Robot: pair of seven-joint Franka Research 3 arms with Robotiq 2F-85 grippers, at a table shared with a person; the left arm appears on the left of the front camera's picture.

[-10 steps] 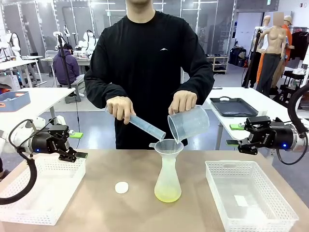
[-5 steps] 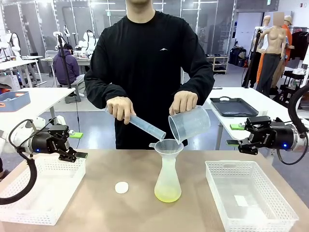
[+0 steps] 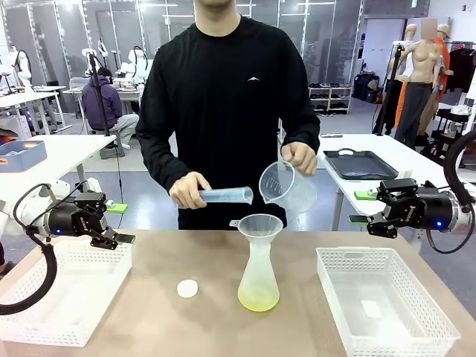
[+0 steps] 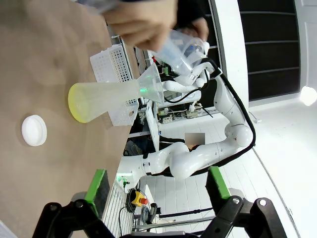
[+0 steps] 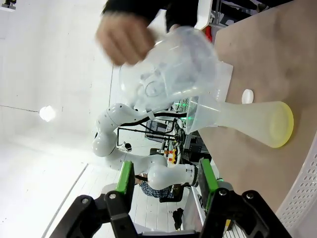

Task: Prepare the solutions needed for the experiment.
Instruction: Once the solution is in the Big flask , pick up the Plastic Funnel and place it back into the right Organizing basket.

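— Where is the solution (image 3: 259,300)?

— It lies as a shallow pale yellow-green layer in the bottom of the translucent conical flask (image 3: 259,260). The flask stands upright at the middle of the table (image 3: 171,256), between two white baskets.

— And the person?

— They stand at the far side. A hand (image 3: 190,190) holds a graduated cylinder (image 3: 225,195) roughly level, its mouth pointing toward the beaker. The other hand (image 3: 299,158) holds a clear beaker (image 3: 286,187) tilted, above the flask's flared mouth and a little to its right.

— What about the grippers?

— The left gripper (image 3: 120,223) hangs over the far edge of the left basket (image 3: 44,327). Its fingers are spread wide with nothing between them. The right gripper (image 3: 361,208) hovers above the far side of the right basket (image 3: 387,338). Its fingers are also parted and hold nothing. Both are well apart from the flask.

— Anything else on the table?

— A small white round cap (image 3: 187,288) lies flat just left of the flask, not touching it.
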